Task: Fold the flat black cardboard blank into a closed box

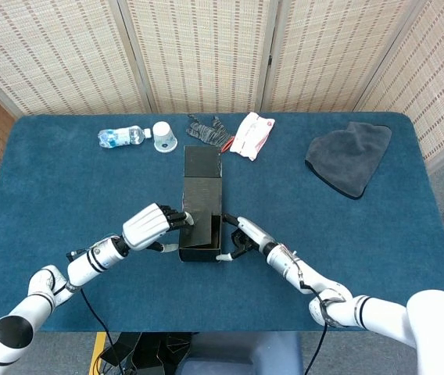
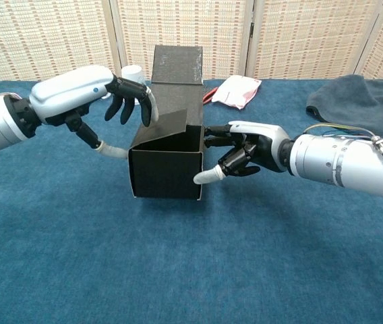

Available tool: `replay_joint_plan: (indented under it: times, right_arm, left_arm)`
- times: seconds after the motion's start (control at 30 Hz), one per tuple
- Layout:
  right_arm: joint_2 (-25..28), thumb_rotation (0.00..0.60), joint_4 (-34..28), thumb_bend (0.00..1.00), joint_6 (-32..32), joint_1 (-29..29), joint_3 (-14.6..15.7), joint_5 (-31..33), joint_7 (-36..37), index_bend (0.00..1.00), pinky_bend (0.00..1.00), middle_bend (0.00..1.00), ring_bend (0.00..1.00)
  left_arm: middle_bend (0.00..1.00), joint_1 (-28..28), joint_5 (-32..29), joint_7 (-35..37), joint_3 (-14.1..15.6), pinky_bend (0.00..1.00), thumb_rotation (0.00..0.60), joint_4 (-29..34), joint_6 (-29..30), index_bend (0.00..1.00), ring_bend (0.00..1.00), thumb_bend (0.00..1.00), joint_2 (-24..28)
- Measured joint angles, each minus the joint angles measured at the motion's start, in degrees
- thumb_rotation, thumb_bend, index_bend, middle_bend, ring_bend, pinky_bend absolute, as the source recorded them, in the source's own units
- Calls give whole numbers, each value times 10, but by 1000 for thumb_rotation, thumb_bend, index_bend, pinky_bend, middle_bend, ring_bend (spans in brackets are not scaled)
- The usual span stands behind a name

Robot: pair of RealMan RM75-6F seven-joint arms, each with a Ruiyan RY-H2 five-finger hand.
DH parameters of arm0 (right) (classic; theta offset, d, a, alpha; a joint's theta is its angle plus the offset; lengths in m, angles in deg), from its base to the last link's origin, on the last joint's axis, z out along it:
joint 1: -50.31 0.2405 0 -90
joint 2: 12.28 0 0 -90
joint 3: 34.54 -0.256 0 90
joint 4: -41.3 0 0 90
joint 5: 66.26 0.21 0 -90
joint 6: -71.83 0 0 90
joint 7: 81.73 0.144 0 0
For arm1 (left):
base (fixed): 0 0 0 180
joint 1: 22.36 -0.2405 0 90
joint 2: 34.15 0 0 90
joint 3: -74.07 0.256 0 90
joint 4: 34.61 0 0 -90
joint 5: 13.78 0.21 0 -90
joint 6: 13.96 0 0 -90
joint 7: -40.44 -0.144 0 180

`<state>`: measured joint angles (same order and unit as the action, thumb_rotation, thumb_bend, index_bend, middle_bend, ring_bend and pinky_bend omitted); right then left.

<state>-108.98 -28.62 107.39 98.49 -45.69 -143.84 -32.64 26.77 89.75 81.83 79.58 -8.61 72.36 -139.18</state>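
box: black cardboard box (image 1: 202, 226) (image 2: 166, 169) held between the hands just above the blue table (image 1: 66, 195) (image 2: 178, 270), being lowered, near-centre, partly formed; near end closed toward the chest camera, top open, long lid panel standing up at the far end, 12 o'clock side.
inner flap: one flap (image 2: 172, 123) leaned inward over the opening from the 9 o'clock wall, tilted, not flat.
left hand: left hand (image 1: 153, 226) (image 2: 87, 91) was at the box's 9 o'clock side; fingers curled over the top edge onto the leaning flap, thumb against the outer wall. Pressing, not a full wrap.
right hand: right hand (image 1: 243, 234) (image 2: 245, 154) was at the 3 o'clock side; thumb tip at the near corner edge, other fingers bent against the side wall. Bracing contact; can't tell if it truly pinched the wall.
background: bottle (image 1: 119, 137), white paper cup (image 1: 164, 136), gloves (image 1: 209, 129), red-white packet (image 1: 252, 134) (image 2: 235, 91) and grey cloth (image 1: 349, 156) (image 2: 353, 98) lay along the 12 o'clock edge, well apart from the box.
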Motion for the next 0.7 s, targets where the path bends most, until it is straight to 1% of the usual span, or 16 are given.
replay_joint_plan:
  times: [0.2, 0.3, 0.4, 0.5, 0.6, 0.7]
  right_arm:
    - [-10, 600, 16, 552, 8, -2, 10, -11, -8, 360, 1000, 408, 814]
    - [-13, 600, 20, 561, 13, -4, 15, -17, -12, 333, 1000, 387, 813]
    - [-14, 600, 23, 572, 17, -6, 19, -23, -12, 269, 1000, 354, 810]
    - [-12, 600, 23, 592, 19, -6, 25, -33, -8, 159, 1000, 297, 795]
    - [-10, 600, 25, 594, 24, -6, 32, -45, 0, 74, 1000, 259, 777]
    - [-9, 600, 30, 594, 31, -6, 40, -60, 9, 18, 999, 224, 763]
  left_arm:
    - [419, -4, 0, 8, 9, 658, 600, -20, -4, 477, 553, 106, -17]
    - [419, -6, 1, 10, 14, 658, 600, -30, -6, 477, 553, 105, -24]
    - [419, -8, 2, 11, 18, 658, 600, -38, -6, 476, 553, 106, -30]
    - [419, -10, 4, 9, 23, 658, 600, -47, -7, 477, 553, 106, -34]
    - [419, -11, 7, 7, 30, 658, 600, -54, -9, 478, 552, 107, -38]
    - [419, -11, 10, 5, 35, 658, 600, -60, -10, 477, 552, 107, -41]
